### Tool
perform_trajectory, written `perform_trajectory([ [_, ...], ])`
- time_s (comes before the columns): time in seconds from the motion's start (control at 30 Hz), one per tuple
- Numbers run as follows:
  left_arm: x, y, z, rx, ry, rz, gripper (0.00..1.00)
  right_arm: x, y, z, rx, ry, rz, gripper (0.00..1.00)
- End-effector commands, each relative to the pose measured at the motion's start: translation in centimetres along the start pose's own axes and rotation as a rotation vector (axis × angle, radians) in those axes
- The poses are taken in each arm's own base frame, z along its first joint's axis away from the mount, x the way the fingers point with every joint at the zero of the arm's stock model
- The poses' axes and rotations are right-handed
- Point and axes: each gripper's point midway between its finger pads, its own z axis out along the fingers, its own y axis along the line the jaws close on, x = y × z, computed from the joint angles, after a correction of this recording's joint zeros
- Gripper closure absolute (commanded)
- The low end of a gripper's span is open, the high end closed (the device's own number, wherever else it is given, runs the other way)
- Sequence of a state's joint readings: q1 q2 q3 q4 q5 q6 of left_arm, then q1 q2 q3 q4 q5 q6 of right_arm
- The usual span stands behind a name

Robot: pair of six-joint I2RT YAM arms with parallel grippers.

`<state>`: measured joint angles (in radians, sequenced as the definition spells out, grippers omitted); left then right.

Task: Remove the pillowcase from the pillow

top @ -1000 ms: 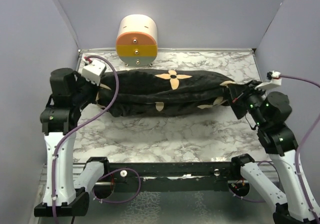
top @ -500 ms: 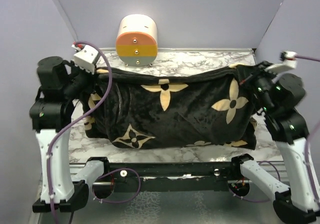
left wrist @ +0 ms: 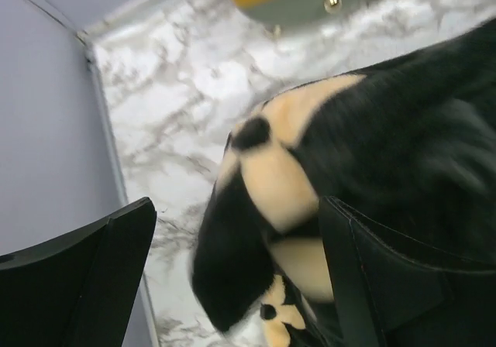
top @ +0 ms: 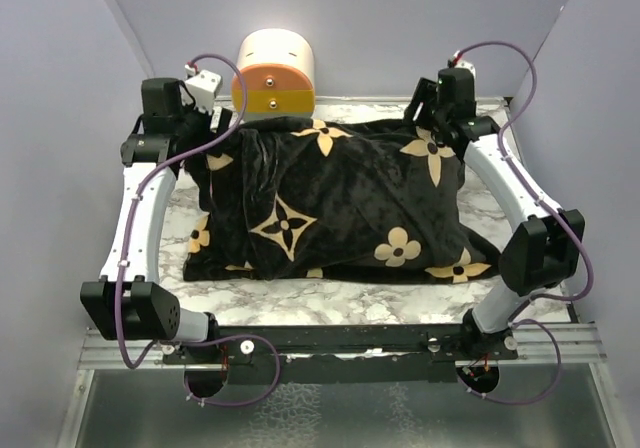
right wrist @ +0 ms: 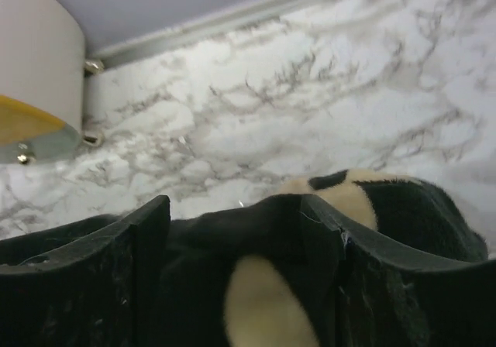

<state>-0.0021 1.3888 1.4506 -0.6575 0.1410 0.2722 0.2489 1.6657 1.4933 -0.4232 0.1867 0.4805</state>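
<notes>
- The marble-patterned table (top: 340, 303) runs on past both sets of fingertips to its far rim, where the grey back wall begins.
- The pillowcase (top: 340, 203) is a black plush cover printed with tan four-petal flowers and pointed stars. I can read no lettering on it. It lies plump across the middle of the table, with its far edge bunched up at the two grippers. The pillow is inside it, fully covered, so only its swell shows.
- Both arms reach right across to the far side. The left arm runs nearly straight up the left edge. The right arm bends outward at the elbow, then angles in toward the cover's far right corner.
- A cream cylinder (top: 275, 73) with orange, yellow and grey bands on its face stands just beyond the left gripper's fingertips. It sits off to the left of the right gripper's fingers.
- The left gripper (left wrist: 236, 204) is spread. A tan-flowered fold of the cover rests against one finger (left wrist: 403, 285). Bare marble shows between that fold and the other finger (left wrist: 85, 277), so nothing is pinched. This view is blurred.
- The right gripper (right wrist: 232, 200) has its two fingers spread wide over the edge of the cover, with nothing gripped between them.
</notes>
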Motion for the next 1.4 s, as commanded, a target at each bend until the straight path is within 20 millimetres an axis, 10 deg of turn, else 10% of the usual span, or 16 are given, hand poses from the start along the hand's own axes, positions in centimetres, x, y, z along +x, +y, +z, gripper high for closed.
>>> perform_trajectory([
  [0.0,-5.5,1.7,-4.4,-0.084,-0.138,0.076,0.10,-8.8,1.6,-3.8,0.000,-0.220,-0.019,0.28],
  [0.27,-1.5,-1.4,-5.5,0.032,-0.095,0.087,0.07,-8.6,4.2,-7.2,-0.130,-0.278,-0.035,0.18],
  [0.5,4.7,-5.6,-1.6,0.186,-0.007,-0.074,0.07,1.0,13.7,-9.1,-0.325,-0.149,-0.234,0.12],
  [0.93,5.4,-5.9,5.1,0.192,-0.005,-0.264,0.14,14.0,26.1,-7.5,-0.498,0.046,-0.518,0.03],
  [1.37,9.6,-4.1,6.6,0.217,0.068,-0.445,0.81,20.0,33.0,-7.0,-0.569,0.067,-0.643,0.02],
])
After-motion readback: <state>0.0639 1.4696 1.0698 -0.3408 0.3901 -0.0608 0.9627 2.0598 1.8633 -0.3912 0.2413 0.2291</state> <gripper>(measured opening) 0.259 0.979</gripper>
